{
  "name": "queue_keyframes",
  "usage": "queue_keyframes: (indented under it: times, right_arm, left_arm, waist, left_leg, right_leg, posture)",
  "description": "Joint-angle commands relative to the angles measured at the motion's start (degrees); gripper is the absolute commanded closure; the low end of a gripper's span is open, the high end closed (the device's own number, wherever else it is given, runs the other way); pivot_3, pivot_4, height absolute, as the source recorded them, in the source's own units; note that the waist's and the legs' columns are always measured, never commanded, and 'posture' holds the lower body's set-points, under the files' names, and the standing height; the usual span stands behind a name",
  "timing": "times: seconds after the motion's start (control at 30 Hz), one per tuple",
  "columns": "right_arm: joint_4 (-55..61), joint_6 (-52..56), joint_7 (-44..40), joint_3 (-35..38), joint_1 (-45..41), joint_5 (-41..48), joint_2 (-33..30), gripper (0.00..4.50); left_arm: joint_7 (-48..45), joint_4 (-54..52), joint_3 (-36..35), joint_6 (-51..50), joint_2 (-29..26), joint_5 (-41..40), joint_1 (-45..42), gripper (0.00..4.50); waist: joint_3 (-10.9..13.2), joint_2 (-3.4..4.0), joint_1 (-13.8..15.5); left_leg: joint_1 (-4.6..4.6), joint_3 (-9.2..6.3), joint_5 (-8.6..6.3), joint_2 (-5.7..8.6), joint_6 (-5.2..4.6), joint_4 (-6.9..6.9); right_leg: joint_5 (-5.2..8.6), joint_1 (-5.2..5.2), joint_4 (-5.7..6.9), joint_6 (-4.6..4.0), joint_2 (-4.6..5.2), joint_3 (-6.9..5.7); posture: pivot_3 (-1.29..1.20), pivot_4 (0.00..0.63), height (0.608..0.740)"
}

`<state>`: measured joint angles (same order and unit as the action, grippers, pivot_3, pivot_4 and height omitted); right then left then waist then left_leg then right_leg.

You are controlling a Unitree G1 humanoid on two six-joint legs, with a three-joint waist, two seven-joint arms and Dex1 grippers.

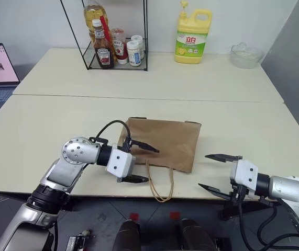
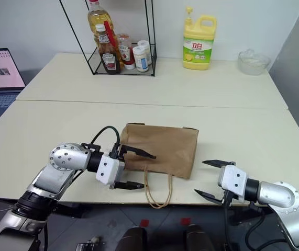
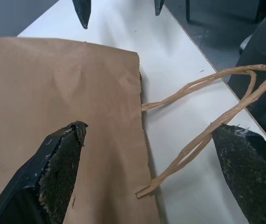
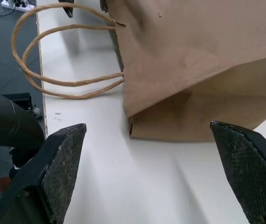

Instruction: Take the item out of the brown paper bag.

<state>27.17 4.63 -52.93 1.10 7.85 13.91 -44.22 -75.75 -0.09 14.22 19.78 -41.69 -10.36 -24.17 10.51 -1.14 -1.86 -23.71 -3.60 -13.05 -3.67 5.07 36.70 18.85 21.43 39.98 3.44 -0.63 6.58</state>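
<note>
Cream table (image 1: 60, 120) — flat brown paper bag (image 1: 165, 141).

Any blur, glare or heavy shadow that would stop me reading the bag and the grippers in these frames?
Head views: even light, no glare, brown paper bag sharp, only a soft shadow along its edge. Left wrist view: left gripper fingers close and soft, bag crisp. Right wrist view: right gripper fingers also soft; the bag's underside is in shade.
</note>
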Motion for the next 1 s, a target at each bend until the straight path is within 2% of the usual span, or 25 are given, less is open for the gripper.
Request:
queue_keyframes:
  times: [0.03,0.33,0.53,0.63,0.73,1.0]
  right_arm:
    - [0.78,-1.26,-0.50,0.50,-0.08,-0.28,-0.65,0.03]
    - [1.14,-1.28,-0.57,-0.20,-0.03,-0.73,-0.48,0.03]
    - [1.01,-0.95,-0.58,-0.84,-1.04,-1.07,-0.18,0.03]
    - [0.82,-1.15,-0.71,-0.97,-1.28,-1.14,-0.29,0.00]
    - [0.61,-1.38,-0.81,-0.82,-1.21,-1.16,-0.42,0.00]
    - [-0.47,-5.58,-2.65,-0.60,0.36,-2.28,-1.77,0.00]
  left_arm:
    - [-0.06,-1.53,-1.13,-0.53,-0.56,-1.02,-0.54,0.00]
    - [4.66,-1.49,1.70,-0.62,4.74,2.71,0.49,0.00]
    - [4.31,-1.76,4.23,-0.63,6.76,3.74,0.43,0.00]
    - [4.43,-1.59,3.90,-2.48,7.10,2.87,-0.70,0.58]
    - [4.47,-2.10,2.69,-6.05,7.12,1.08,-1.52,1.48]
    - [9.92,-4.28,-2.24,-24.26,8.67,-5.46,-5.71,3.95]
  waist:
    - [0.00,0.00,0.00]
    - [0.00,0.00,0.04]
    - [0.00,0.00,0.04]
    - [0.00,0.00,0.04]
    - [0.00,0.00,0.04]
    - [0.00,0.00,0.03]
  left_leg:
    - [0.00,0.00,0.00,0.00,0.00,0.00]
    - [0.00,-0.04,0.00,0.01,0.00,0.04]
    - [0.00,-0.05,0.00,0.01,0.00,0.05]
    - [0.00,-0.05,0.00,0.01,0.00,0.05]
    - [0.00,-0.07,0.00,0.02,0.00,0.06]
    - [-0.02,-0.11,0.00,0.02,0.00,0.10]
  right_leg:
    - [0.00,0.00,0.00,0.00,0.00,0.00]
    - [0.00,-0.03,0.00,0.00,0.00,-0.03]
    - [0.00,-0.04,0.00,0.00,0.00,-0.03]
    - [0.00,-0.05,0.00,0.00,0.00,-0.03]
    - [0.00,-0.06,0.00,0.00,0.00,-0.05]
    - [0.00,-0.08,0.00,0.00,0.00,-0.09]
  posture:
    - [0.00,0.150,0.740]
    - [0.00,0.150,0.740]
    - [0.00,0.150,0.740]
    - [0.00,0.150,0.740]
    - [0.00,0.150,0.740]
    - [0.00,0.150,0.740]
